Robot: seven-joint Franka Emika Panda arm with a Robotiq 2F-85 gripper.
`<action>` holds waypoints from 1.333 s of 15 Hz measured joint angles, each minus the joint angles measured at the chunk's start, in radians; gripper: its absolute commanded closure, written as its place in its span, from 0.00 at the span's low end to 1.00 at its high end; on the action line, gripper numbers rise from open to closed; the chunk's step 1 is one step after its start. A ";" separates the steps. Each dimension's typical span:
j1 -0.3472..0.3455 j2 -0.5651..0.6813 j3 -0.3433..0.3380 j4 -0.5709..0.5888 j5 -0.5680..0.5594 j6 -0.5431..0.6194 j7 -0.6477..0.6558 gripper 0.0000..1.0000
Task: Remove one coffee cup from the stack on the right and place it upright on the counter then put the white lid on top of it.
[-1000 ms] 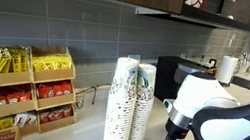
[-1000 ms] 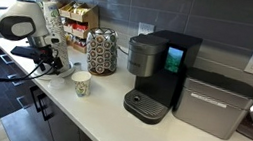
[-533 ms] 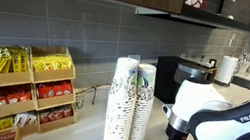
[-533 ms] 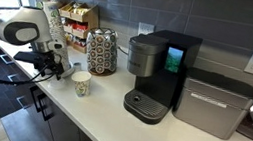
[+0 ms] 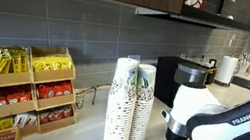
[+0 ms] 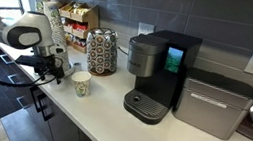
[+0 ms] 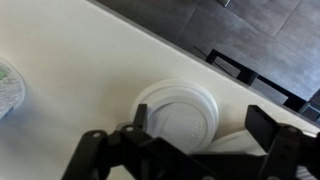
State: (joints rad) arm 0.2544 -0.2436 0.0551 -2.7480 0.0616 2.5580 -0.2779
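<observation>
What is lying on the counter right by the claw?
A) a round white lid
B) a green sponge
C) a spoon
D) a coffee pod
A: the wrist view shows a round white lid flat on the counter, between the fingers of the open claw.

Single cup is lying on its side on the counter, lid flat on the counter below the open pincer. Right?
No: the coffee cup stands upright on the counter, per an exterior view. The white lid does lie flat below the open pincer.
</observation>
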 measured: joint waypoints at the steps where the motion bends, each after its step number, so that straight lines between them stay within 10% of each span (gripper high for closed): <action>1: -0.002 0.002 0.000 0.000 -0.001 0.003 0.000 0.00; 20: -0.030 0.053 0.008 0.004 -0.006 0.093 0.000 0.00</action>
State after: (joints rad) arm 0.2248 -0.1906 0.0631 -2.7441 0.0559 2.6507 -0.2779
